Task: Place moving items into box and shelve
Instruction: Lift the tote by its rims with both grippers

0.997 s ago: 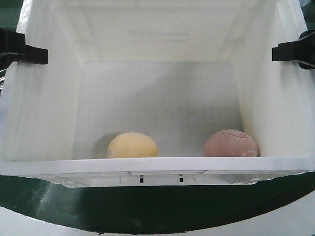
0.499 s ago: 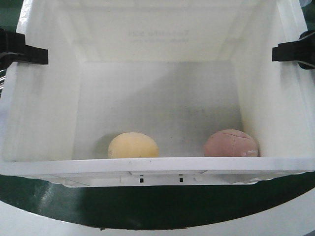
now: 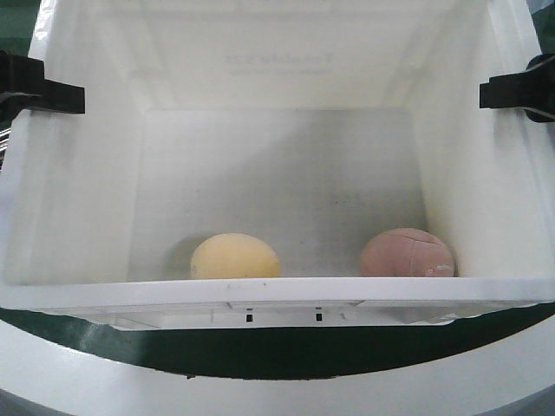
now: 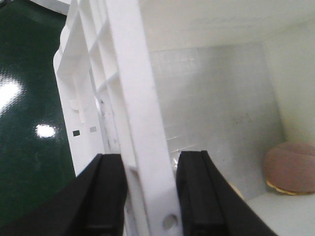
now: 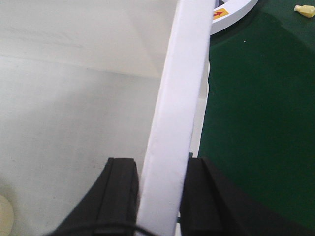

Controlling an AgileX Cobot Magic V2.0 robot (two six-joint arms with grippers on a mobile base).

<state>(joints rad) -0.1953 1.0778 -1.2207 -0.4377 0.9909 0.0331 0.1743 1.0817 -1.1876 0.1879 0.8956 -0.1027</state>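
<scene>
As pincers (image 4: 150, 196) (image 5: 157, 196) clamp box (image 3: 277, 290), balls (image 3: 235, 256) (image 3: 407, 253) — unmoved

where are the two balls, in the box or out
In: the yellow ball and pink ball lie inside the white box, on its floor near the front wall.

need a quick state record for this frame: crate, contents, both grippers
container: white crate, open top, dark green surface beneath
contents: pale yellow ball and dusty pink ball, both on the floor by the near wall, apart
left gripper: shut on the left wall's rim, one finger inside, one outside
right gripper: shut on the right wall's rim, same straddle
stage: both balls boxed; no shelf in view
</scene>
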